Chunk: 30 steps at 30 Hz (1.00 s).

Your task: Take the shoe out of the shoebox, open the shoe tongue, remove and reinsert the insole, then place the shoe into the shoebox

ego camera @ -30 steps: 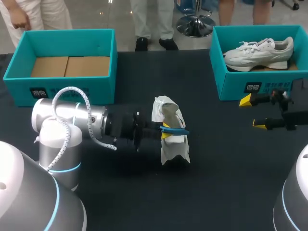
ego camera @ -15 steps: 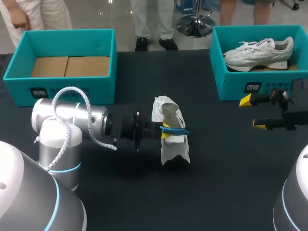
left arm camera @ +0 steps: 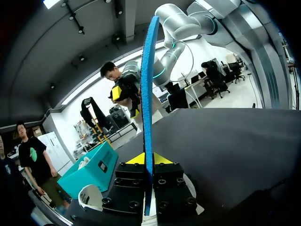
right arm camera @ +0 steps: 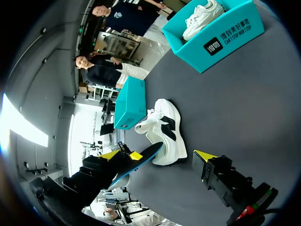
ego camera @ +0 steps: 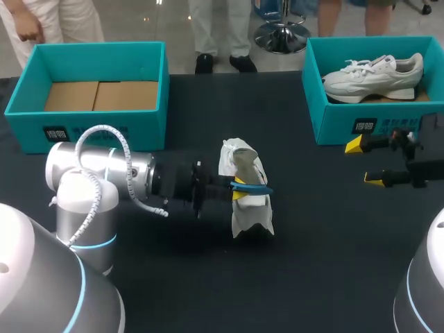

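A white shoe [ego camera: 247, 198] with a dark side mark [right arm camera: 165, 128] sits mid-table. My left gripper [ego camera: 238, 189] is shut on a thin blue insole [ego camera: 252, 186] right at the shoe. In the left wrist view the insole [left arm camera: 149, 89] stands edge-on between the yellow tips [left arm camera: 148, 158]. Its far end [right arm camera: 143, 157] reaches over the shoe; whether it is inside I cannot tell. My right gripper [ego camera: 366, 162] hangs open and empty at the table's right, in front of the right shoebox [ego camera: 333, 121]. Both of its fingertips [right arm camera: 205, 156] show in its own view.
The teal shoebox at the back right [right arm camera: 235, 35] holds a second white shoe [ego camera: 374, 73]. A teal shoebox at the back left [ego camera: 90, 132] shows only its cardboard floor [ego camera: 100, 95]. The black tabletop [ego camera: 312, 263] lies bare toward the front.
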Each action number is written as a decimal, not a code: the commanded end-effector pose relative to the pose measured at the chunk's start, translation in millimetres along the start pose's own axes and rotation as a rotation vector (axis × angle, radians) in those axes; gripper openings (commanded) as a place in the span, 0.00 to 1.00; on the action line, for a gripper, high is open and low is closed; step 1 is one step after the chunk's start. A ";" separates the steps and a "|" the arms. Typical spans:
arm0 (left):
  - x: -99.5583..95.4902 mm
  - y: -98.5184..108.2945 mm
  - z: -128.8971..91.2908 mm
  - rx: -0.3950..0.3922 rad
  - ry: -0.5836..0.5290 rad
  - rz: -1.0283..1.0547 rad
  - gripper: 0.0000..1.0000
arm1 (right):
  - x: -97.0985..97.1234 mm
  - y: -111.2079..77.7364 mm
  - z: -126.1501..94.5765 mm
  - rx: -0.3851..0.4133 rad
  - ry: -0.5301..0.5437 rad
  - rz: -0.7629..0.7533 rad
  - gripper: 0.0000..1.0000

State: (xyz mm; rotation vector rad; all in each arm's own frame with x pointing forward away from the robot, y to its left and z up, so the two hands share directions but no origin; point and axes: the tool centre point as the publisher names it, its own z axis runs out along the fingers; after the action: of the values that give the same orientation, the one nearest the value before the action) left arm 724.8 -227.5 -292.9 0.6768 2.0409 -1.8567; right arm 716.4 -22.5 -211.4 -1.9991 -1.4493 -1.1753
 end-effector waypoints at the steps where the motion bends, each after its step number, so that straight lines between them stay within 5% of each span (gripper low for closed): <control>1: 0.8 1.5 0.1 0.009 -0.019 0.039 0.00 | 0.5 -1.2 -0.3 -0.001 -0.005 0.001 1.00; 30: -6.1 43.7 14.1 -0.040 -0.094 0.080 0.00 | 0.5 -1.2 -0.3 -0.001 -0.005 0.001 1.00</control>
State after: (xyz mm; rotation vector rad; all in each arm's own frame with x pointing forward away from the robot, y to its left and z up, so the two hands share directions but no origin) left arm 748.1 -232.5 -322.9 0.6405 1.9632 -1.7626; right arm 716.4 -22.4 -211.4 -1.9995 -1.4494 -1.1748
